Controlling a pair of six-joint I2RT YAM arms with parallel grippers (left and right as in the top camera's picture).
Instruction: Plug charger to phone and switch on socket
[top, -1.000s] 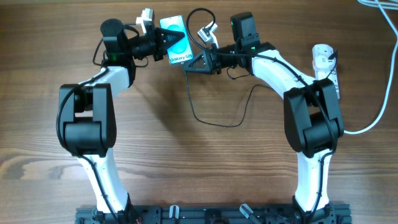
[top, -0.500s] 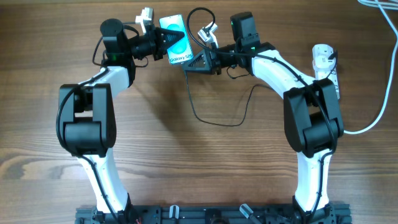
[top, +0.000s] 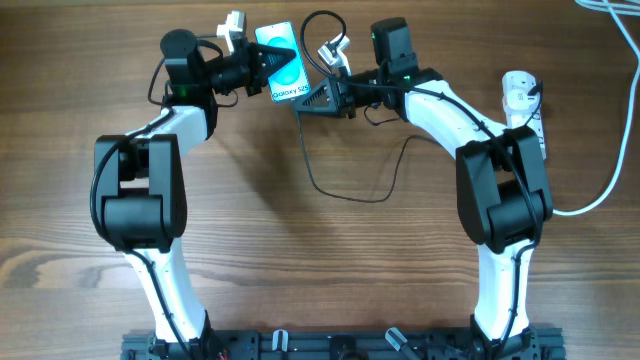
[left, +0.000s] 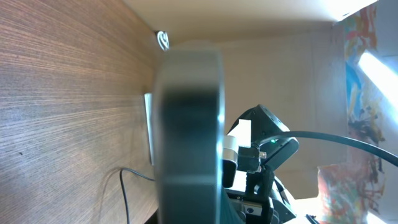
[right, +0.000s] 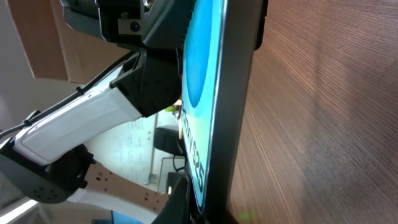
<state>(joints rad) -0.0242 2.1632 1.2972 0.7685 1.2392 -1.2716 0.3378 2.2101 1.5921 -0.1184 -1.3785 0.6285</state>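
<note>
Phone (top: 272, 45) is held in the air, well above the desk (top: 300, 260), between the two wrists. Its long axis runs far-left to near-right, and the end with the dark text points at the right arm.

Left jaws: closed on the phone from its left side. The left wrist view shows its edge as a blur between them.

Right jaws: closed, just beside the text end. The charger (top: 345, 196) curls across the desk and rises into them, so we judge that they grip its plug end. The tip itself is hidden in every view.

Key relation: the plug has to travel along the phone's long axis, from near-right toward far-left, into that short end. In the right wrist view the phone is edge-on and very close, so we judge the two nearly in line. We cannot tell whether the tip is seated.

Socket (top: 520, 95) lies well apart at the far right, nearer the right arm. We judge its switch falls to that arm once the charger is released.
</note>
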